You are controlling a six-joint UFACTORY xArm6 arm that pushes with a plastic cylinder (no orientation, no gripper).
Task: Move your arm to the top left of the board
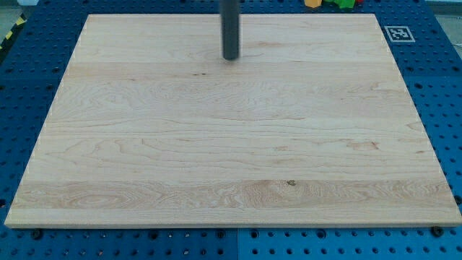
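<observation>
The dark rod comes down from the view's top, and my tip (230, 57) rests on the wooden board (231, 144) near its top edge, about at the middle of the board's width. No block lies on the board. At the view's top right, just beyond the board's top edge, parts of an orange block (312, 3), a red block (336, 2) and a green block (349, 3) show, cut off by the frame. My tip is well to the left of them and touches none.
The board lies on a blue perforated table (433, 65). A black-and-white marker tag (397, 33) sits beside the board's top right corner. A yellow-black striped strip (11, 32) runs at the view's top left.
</observation>
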